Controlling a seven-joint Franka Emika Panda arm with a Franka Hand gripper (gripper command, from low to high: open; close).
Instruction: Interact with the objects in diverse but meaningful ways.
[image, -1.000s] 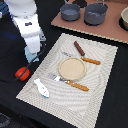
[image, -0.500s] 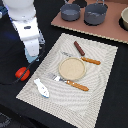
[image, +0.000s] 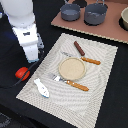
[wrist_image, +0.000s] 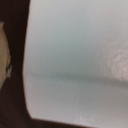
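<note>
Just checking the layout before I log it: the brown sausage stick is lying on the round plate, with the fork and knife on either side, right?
Not quite. In the exterior view the brown sausage stick lies on the placemat beyond the round plate, not on it. The fork and knife do flank the plate.

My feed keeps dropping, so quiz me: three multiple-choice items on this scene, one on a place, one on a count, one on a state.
1. Where is the red ball?
A. on the round plate
B. off the placemat, on the dark surface at the exterior view's left
C. inside a grey pot

2. How many grey pots stand on the brown board?
A. one
B. two
C. four

3. What lies on the round plate?
A. nothing
B. the brown stick
C. the fish-like piece

Answers:
1 B: the ball sits beside the placemat's edge, below the gripper.
2 B: pots at and.
3 A: the brown stick and the fish-like piece both lie on the placemat, off the plate.
</note>
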